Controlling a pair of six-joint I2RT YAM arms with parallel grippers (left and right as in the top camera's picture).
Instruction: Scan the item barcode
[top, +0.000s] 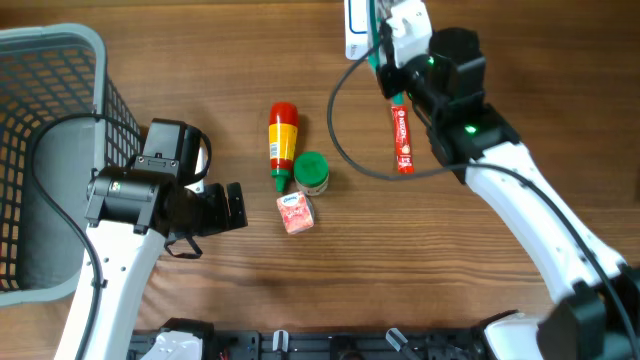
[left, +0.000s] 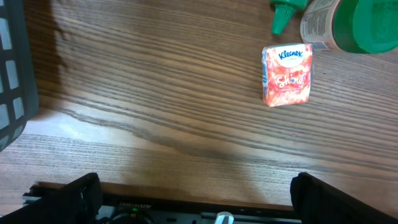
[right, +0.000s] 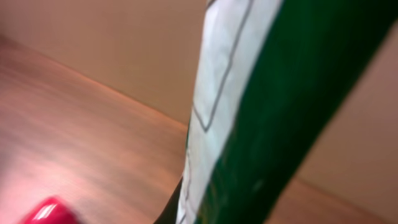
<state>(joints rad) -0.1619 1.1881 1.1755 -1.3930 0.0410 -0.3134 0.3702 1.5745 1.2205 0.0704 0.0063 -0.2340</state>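
A wooden table (top: 400, 260) is seen from above, with a grey mesh basket (top: 50, 40) at its left edge. The left gripper (top: 240, 207) is spread fully open, holds nothing, and hovers well above the table, just beside the items and aimed at them. The right gripper (top: 385, 45) is clamped shut on a thin white-and-green packet (top: 356, 30) at the far edge. It is probably soft, but the wrist view is too blurred to confirm. A red sauce bottle (top: 283, 145) is laid flat mid-table with its green cap toward the near edge. A red tube (top: 402, 140) is lying under the right arm, well apart from the bottle. A green-lidded jar (top: 311, 172) stands just beside the bottle's cap. The tissue pack (left: 287, 74), smallest of all, lies flat near the jar and nearest the open fingers, so it is judged the item to be scanned. It should be light, soft and crushable in a slick wrapper. A gentle pinch across its two narrow sides is advised, leaving the broad faces uncovered. No barcode is visible on the upper face.
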